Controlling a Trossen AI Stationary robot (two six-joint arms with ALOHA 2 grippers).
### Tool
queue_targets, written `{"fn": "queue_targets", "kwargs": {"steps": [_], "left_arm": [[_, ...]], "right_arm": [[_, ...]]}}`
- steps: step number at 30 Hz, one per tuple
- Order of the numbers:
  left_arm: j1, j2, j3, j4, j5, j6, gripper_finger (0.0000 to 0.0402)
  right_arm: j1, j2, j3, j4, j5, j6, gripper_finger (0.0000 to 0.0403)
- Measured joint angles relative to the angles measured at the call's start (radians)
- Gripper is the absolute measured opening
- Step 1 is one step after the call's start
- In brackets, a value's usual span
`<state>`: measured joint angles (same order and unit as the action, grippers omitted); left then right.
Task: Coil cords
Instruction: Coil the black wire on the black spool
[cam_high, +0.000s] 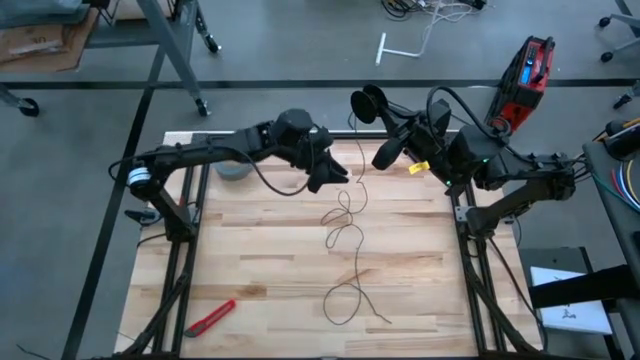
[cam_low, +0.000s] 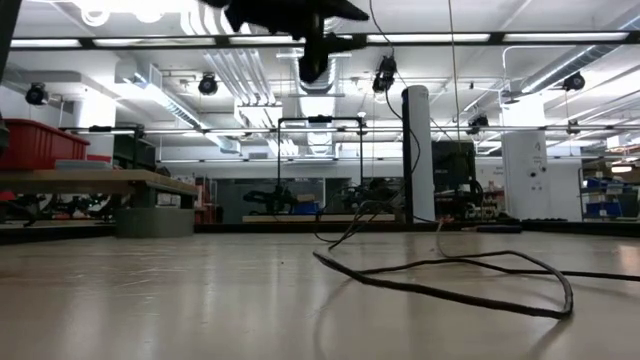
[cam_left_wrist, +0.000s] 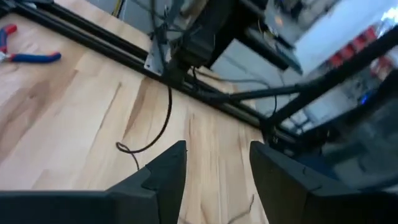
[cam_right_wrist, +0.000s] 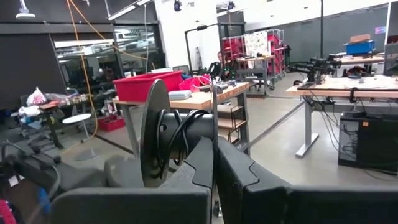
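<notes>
Cord runs in loose loops down the middle of the wooden table, from the far edge to a last loop near the front; the low view shows it lying flat on the boards. At its far end it rises to a black reel, held up off the table beyond the far edge. The right gripper pinches that reel: in the right wrist view its two dark fingers are pressed close on the reel's disc, with turns of cord wound on the hub.

The left gripper hangs over the far middle of the table, just left of the cord's upper loops, its fingers spread apart and holding nothing.

A grey tape roll sits at the far left of the table, under the left arm. A red utility knife lies near the front left corner. No containers stand on the table.
</notes>
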<state>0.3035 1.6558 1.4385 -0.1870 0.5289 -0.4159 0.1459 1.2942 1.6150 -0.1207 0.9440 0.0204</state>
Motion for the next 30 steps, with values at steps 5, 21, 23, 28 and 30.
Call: {"fn": "queue_targets", "kwargs": {"steps": [5,21,23,28,30], "left_arm": [[-0.006,-0.002,-0.154,0.217,-0.127,-0.075,0.0191],[-0.067,0.011,-0.202,0.466,-0.258,0.176,0.0203],[-0.066,0.012,-0.202,0.461,-0.26,0.175,0.0203],[-0.07,0.036,-0.209,0.465,-0.302,0.143,0.0192],[-0.074,0.064,-0.208,0.477,-0.299,0.115,0.0183]], "right_arm": [[0.0,0.0,0.0,0.0,0.0,-0.014,0.0],[0.0,0.0,0.0,-0.001,0.0,-0.021,0.0],[0.0,0.0,0.0,-0.001,0.0,-0.021,0.0],[0.0,0.0,0.0,-0.001,0.0,-0.021,0.0],[0.0,0.0,0.0,-0.001,0.0,-0.023,0.0]]}}
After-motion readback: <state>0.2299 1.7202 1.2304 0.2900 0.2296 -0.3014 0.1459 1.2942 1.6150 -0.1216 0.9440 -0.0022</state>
